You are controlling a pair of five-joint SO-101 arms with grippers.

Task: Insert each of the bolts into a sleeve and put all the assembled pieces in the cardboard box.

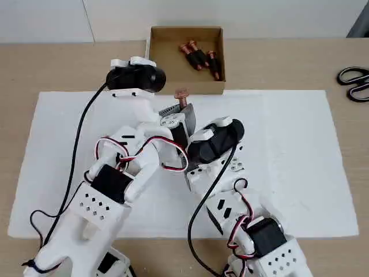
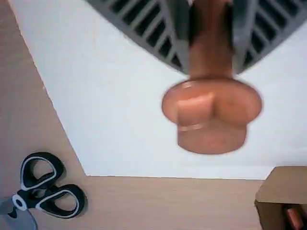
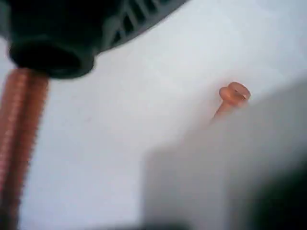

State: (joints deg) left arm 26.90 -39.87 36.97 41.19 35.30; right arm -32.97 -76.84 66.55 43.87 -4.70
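My left gripper [image 2: 211, 28] is shut on an orange bolt [image 2: 211, 115], head pointing outward past the grey ribbed fingers [image 2: 144, 24]. From above, that bolt [image 1: 181, 94] stands just in front of the cardboard box [image 1: 151, 57], which holds several assembled pieces [image 1: 199, 56]. My right gripper [image 3: 57, 24] holds a black sleeve [image 3: 48, 55] over the white mat. An orange threaded shaft [image 3: 19, 143] runs up to the sleeve's open end; I cannot tell if it is inside. Another bolt head [image 3: 233, 94] pokes out behind a blurred grey shape.
Black-handled scissors [image 1: 354, 82] lie on the wooden table right of the white mat [image 1: 288, 161]; they also appear as scissors [image 2: 45, 191] in the left wrist view. Both arms crowd the mat's middle; its right side is open.
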